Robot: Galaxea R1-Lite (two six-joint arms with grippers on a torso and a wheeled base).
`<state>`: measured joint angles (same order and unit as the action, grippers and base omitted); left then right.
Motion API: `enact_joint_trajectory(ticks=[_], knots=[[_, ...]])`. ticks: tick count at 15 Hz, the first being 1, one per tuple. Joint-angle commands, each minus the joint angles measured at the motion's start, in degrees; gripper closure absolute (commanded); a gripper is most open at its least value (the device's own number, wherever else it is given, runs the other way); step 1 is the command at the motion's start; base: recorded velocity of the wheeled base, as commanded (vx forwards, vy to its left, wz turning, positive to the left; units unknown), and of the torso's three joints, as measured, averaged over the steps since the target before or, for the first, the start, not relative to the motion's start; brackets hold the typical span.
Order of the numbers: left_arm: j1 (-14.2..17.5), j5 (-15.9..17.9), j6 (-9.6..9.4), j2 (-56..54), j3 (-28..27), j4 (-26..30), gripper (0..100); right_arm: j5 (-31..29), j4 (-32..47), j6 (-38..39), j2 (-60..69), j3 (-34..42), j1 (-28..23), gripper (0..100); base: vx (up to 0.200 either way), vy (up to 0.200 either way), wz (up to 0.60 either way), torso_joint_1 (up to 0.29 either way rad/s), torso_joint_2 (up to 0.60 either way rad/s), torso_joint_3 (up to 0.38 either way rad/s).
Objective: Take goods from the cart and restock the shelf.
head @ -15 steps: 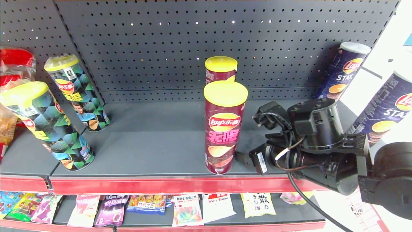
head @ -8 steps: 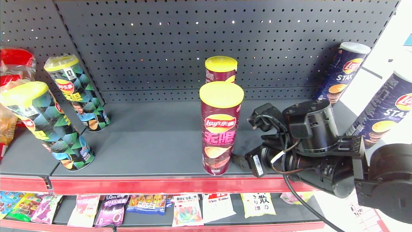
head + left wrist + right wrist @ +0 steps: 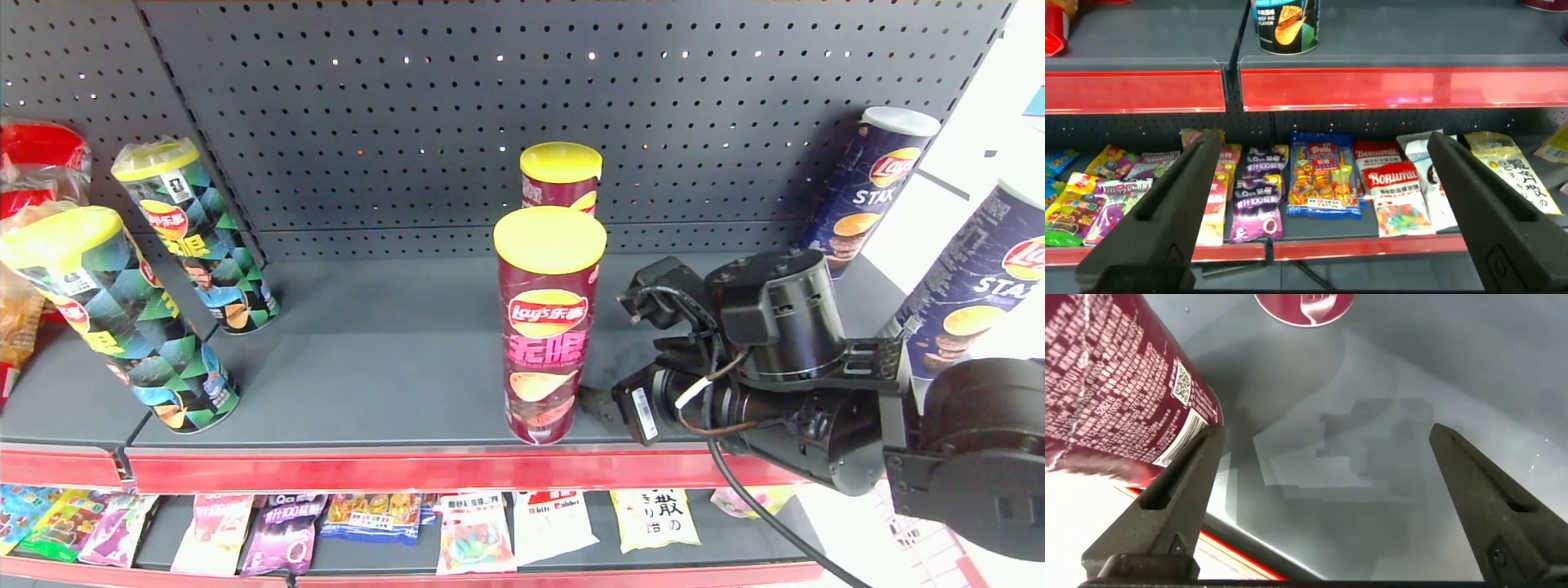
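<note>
On the grey shelf [image 3: 392, 351], a maroon, yellow-lidded crisp can [image 3: 545, 343] is standing upright near the red front lip [image 3: 408, 469], label outward, apparently fronting its twin [image 3: 561, 175]. The right tool [image 3: 1327, 437] is gaping just beside its base, gripping nothing; the left tool [image 3: 1323, 137] is hanging open too.

A maroon can [image 3: 545, 343] stands at the shelf's [image 3: 392, 367] front edge, with a second maroon can [image 3: 560, 175] behind it. The right gripper [image 3: 594, 404] sits just beside the front can's base. Blue cans [image 3: 869, 184] stand at right.
</note>
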<state>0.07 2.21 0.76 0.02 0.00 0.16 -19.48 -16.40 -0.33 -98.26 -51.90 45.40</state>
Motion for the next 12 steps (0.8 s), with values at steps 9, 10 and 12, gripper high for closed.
enact_joint_trajectory(ticks=[9, 10, 12], knots=[[0.01, -0.01, 0.04, -0.02, 0.00, 0.02, 0, 0.06, 0.14, -0.11, 8.61, 4.87, -3.74, 0, 0.000, 0.000, 0.00, 0.000, 0.00, 0.000], [0.01, -0.01, 0.04, -0.02, 0.00, 0.02, 0, 0.06, 0.14, -0.11, 10.89, 6.46, -4.53, 0, 0.000, 0.000, 0.00, 0.000, 0.00, 0.000], [0.01, -0.01, 0.04, -0.02, 0.00, 0.02, 0, 0.32, 0.14, -0.11, 17.75, 12.17, -5.32, 0, 0.000, 0.000, 0.00, 0.000, 0.00, 0.000]])
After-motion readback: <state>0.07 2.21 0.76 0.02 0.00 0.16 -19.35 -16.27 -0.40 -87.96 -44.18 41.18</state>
